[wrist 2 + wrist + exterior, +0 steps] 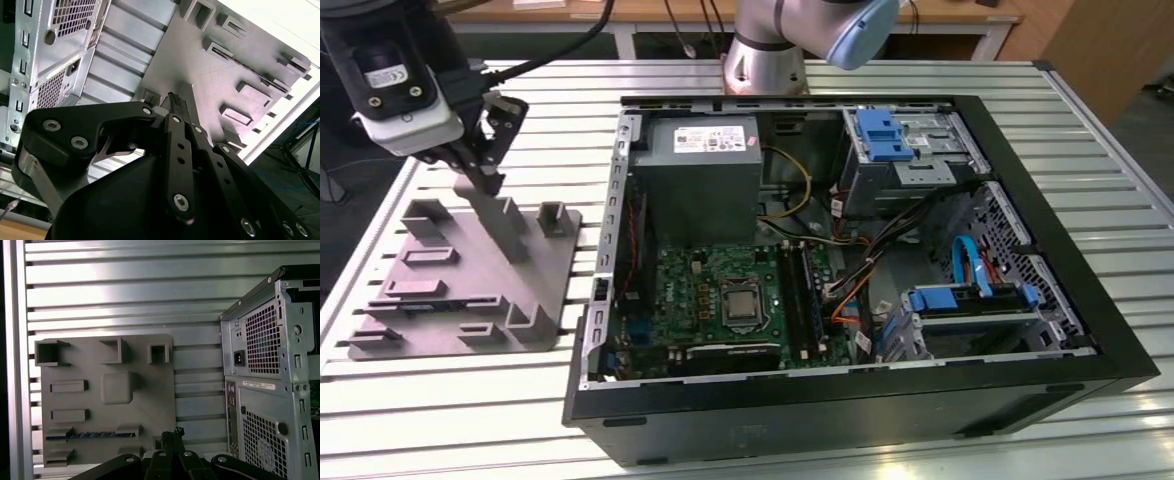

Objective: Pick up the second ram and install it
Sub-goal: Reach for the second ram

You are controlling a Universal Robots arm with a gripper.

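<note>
The gripper point(487, 178) is hanging over the grey fixture point(454, 310), its two dark fingers drawn together into a narrow point and gripping nothing. In the exterior view it is hovering at the fixture's tall central post.

The second ram point(92, 435) is sitting in the fixture, as the first wrist view shows. It is standing on its long edge in a slot between two low raised holders, well apart from the fingertips point(172, 436).

The ram is showing as a thin dark-blue strip, rigid but slight. The fixture is looking like matte moulded plastic, stepped with square pockets, bars and blocks. It is resting on a table point(454, 400) of ribbed bright-metal slats, just beside the open computer case point(1107, 330). The case is sheet steel with perforated vents, and the green motherboard point(694, 290) is lying inside it.

The risks, as I judge them:
- Fingers this close together could strike the board's top edge rather than straddle it.
- The fixture's posts are standing close enough to catch a finger.
- A grip off the board's middle could let so thin a stick tilt in the jaws.
- A tilted stick could then jam at a motherboard socket.
</note>
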